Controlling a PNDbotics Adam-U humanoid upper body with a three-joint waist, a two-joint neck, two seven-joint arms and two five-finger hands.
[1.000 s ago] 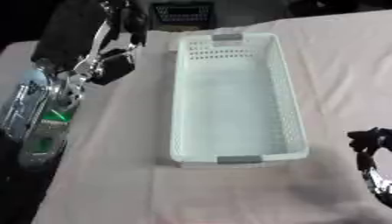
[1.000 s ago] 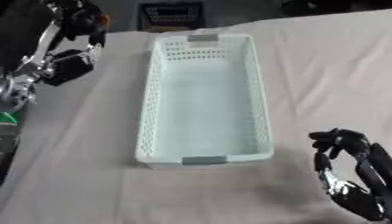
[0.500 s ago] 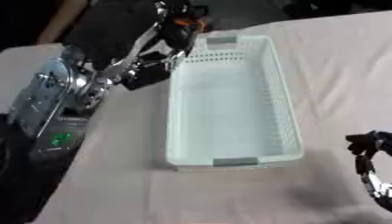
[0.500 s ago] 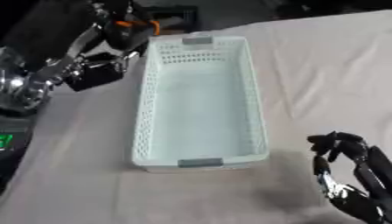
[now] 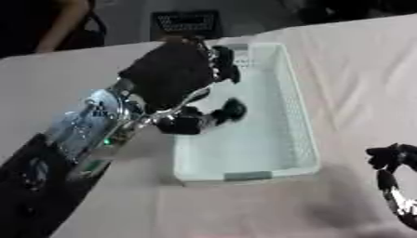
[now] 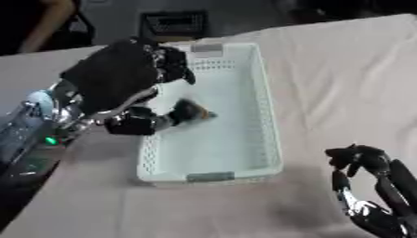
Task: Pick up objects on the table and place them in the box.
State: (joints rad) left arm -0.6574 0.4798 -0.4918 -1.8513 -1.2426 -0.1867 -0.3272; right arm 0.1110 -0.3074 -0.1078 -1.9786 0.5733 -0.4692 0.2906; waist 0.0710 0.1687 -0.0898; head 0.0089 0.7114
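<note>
The white slotted box [image 5: 299,116] lies lengthwise in the middle of the table. My left hand [image 5: 171,72] hangs over its far left part, the arm coming in from the lower left. Just under the hand, above the box floor, shows a small dark rounded thing [image 6: 193,111] with a brownish edge. Whether the hand holds it, I cannot make out. My right hand [image 6: 368,160] rests idle at the lower right, fingers up, off the box and holding nothing.
A pale pink cloth [image 5: 358,60] covers the table. A dark crate [image 5: 185,22] stands beyond the far edge. A person's arm [image 5: 65,21] shows at the upper left, away from the table's things.
My left hand has swung from the table's far left across the rim to over the box. The view has shifted too. The right hand stays in its corner.
</note>
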